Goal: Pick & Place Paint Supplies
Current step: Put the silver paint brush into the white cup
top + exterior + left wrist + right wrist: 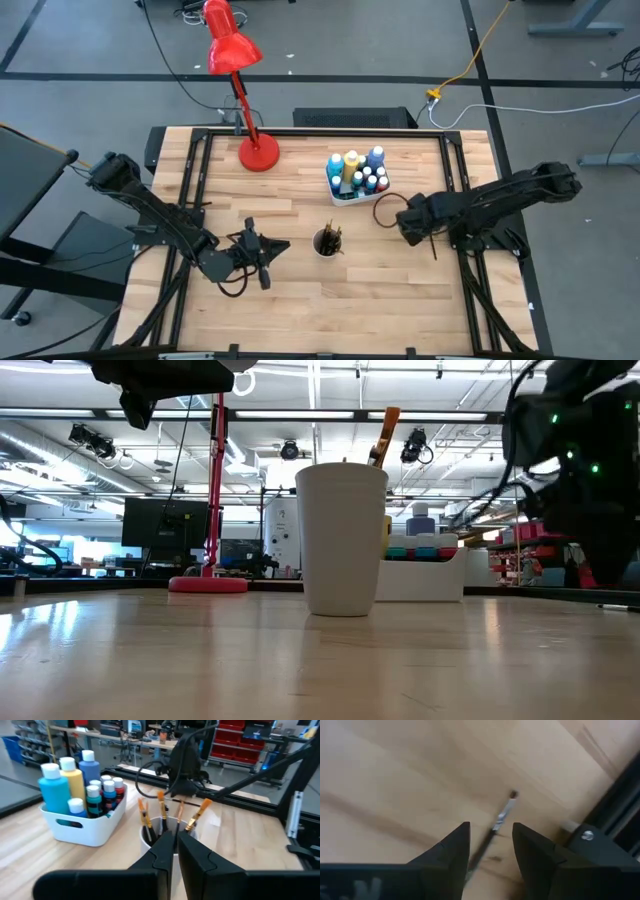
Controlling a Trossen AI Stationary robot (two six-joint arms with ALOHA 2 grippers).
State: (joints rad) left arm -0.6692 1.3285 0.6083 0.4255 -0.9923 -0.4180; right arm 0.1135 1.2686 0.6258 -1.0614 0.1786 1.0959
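A white cup (327,243) stands at mid-table with several brushes (178,815) upright in it. Behind it, a white tray (85,829) holds several paint bottles (356,172) in blue, yellow and teal. One more thin brush (501,816) lies flat on the wood near the right frame rail. My right gripper (491,834) points down over this brush, open, one finger on each side of the handle and touching nothing. My left gripper (175,840) hovers level to the left of the cup, shut and empty, pointing at the cup.
A red desk lamp (238,55) stands with its base (259,153) at the far left of the table. Black frame rails (615,820) run along the table's sides, close to the lying brush. Bare wood lies along the near edge (330,310).
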